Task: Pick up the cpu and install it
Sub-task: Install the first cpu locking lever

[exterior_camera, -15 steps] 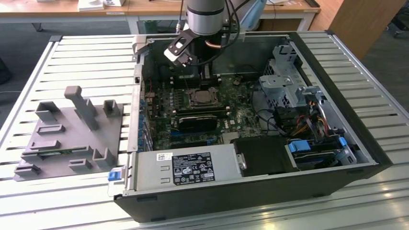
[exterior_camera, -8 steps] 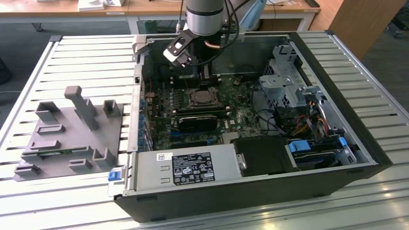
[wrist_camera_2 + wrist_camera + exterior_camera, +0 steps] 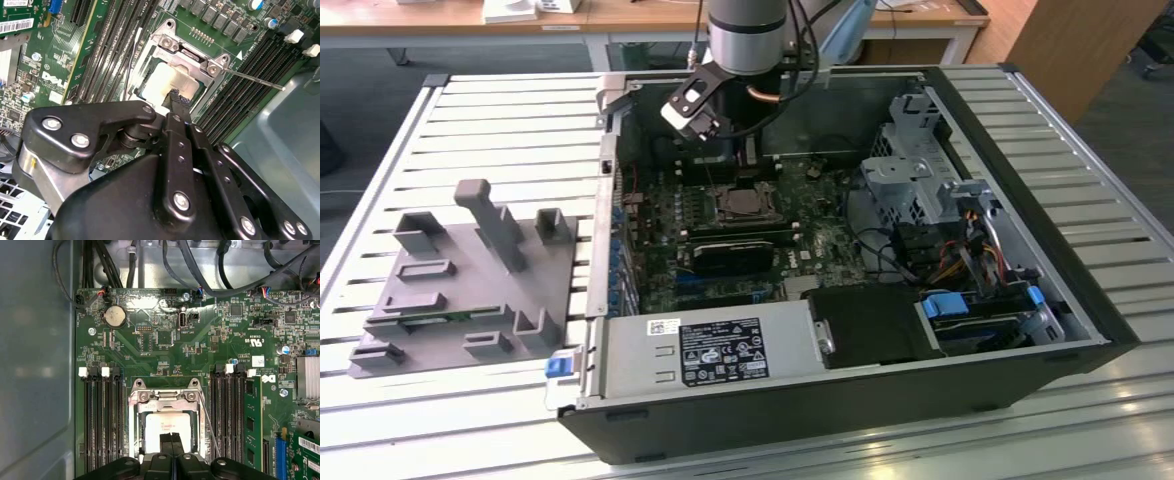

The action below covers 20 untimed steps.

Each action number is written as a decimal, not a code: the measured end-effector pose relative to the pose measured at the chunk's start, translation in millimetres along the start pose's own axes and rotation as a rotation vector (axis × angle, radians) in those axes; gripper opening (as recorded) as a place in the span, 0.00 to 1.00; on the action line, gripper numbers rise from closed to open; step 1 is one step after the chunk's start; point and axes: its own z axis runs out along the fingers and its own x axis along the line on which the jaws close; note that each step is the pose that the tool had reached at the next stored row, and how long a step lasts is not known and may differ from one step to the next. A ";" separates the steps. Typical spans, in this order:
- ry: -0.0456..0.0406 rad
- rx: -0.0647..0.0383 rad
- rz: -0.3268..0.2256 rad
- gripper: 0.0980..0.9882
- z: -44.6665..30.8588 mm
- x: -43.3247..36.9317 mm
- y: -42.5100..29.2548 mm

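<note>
The cpu (image 3: 161, 426), a flat square chip with a shiny silver top, lies inside the metal socket frame (image 3: 165, 396) on the green motherboard; it also shows in the second wrist view (image 3: 161, 80) and the exterior view (image 3: 744, 205). My gripper (image 3: 171, 441) hangs directly over it, its two black fingers pressed together with nothing between them. In the second wrist view the gripper's tip (image 3: 176, 100) sits over the chip's edge; whether it touches is unclear. The socket's thin lever (image 3: 250, 77) sticks out to one side.
The open computer case (image 3: 1067, 300) lies on a slatted table. A grey fixture tray (image 3: 467, 290) sits outside it on the exterior view's left. Memory slots (image 3: 102, 420) flank the socket. A power supply (image 3: 707, 350), a black block (image 3: 874, 325) and a drive cage (image 3: 914, 150) stand nearby.
</note>
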 end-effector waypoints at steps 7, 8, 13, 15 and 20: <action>-0.0001 -0.003 -0.002 0.01 -2.9 -0.1 -0.1; 0.0000 -0.003 -0.002 0.01 -5.0 -0.2 -0.1; 0.0000 -0.003 -0.002 0.01 -18.0 -0.6 0.4; 0.0000 -0.003 -0.002 0.01 -23.5 -0.8 0.5; 0.0010 -0.004 -0.026 0.01 -28.3 -0.9 0.7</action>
